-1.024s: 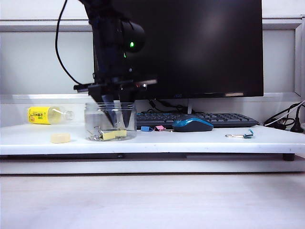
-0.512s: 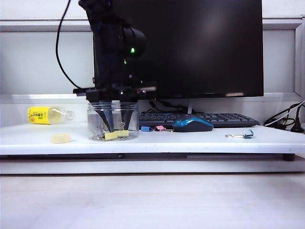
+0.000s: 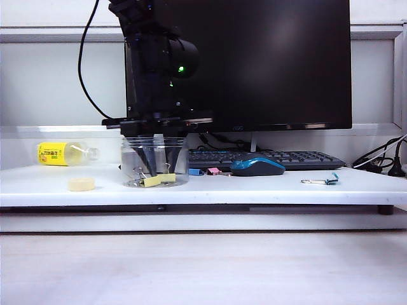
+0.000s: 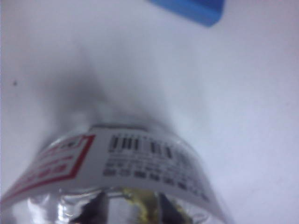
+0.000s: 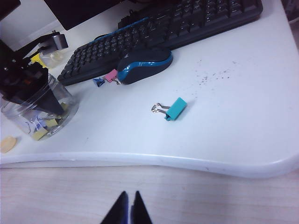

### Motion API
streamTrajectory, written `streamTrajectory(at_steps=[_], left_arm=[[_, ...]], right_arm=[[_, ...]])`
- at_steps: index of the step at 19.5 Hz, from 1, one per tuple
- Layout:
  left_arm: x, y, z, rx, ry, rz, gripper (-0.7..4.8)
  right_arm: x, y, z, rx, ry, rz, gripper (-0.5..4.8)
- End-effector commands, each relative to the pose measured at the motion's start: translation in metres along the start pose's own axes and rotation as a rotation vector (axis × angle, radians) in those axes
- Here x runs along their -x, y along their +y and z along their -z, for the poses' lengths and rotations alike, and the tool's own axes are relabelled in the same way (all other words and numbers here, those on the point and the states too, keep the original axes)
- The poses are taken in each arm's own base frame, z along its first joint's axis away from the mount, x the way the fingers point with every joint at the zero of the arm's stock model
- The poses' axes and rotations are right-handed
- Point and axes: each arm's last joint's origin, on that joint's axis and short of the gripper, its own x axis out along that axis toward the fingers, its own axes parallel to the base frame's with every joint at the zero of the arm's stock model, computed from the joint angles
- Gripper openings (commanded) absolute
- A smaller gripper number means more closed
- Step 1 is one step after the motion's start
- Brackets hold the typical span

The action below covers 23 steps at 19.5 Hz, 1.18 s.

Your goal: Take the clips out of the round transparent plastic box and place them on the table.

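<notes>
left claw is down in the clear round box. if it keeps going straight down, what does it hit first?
Probably the yellow clips on the floor of the round transparent plastic box. The left claw points down inside it, fingers just above them; depth is unclear, so it might meet the floor beside them.

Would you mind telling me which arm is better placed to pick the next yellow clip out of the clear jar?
The left. The left gripper already reaches down inside the round transparent plastic box, just above the clips. The right gripper is shut and hangs off the table's front edge.
</notes>
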Motion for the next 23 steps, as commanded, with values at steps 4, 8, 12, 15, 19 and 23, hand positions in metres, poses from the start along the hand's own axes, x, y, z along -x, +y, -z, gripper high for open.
streamTrajectory(at_steps=[4, 8, 12, 15, 19, 23], left_arm=[[-0.018, -0.004, -0.002, -0.021, 0.002, -0.003, 0.73], [-0.018, -0.007, -0.002, -0.037, -0.005, 0.0, 0.64], [-0.014, -0.007, 0.0, -0.065, 0.009, -0.004, 0.64], [-0.001, -0.007, 0.0, -0.08, -0.027, 0.004, 0.64], [0.026, -0.005, 0.003, -0.106, -0.089, 0.008, 0.64], [0.053, -0.003, 0.009, -0.13, -0.15, -0.017, 0.64]], right_arm=[[0.0, 0.0, 0.0, 0.009, -0.001, 0.003, 0.22], [0.0, 0.0, 0.0, 0.008, 0.0, 0.003, 0.22], [0.0, 0.0, 0.0, 0.01, 0.0, 0.003, 0.22], [0.0, 0.0, 0.0, 0.019, 0.0, 0.003, 0.22], [0.0, 0.0, 0.0, 0.019, 0.0, 0.003, 0.22], [0.0, 0.0, 0.0, 0.022, 0.0, 0.003, 0.22]])
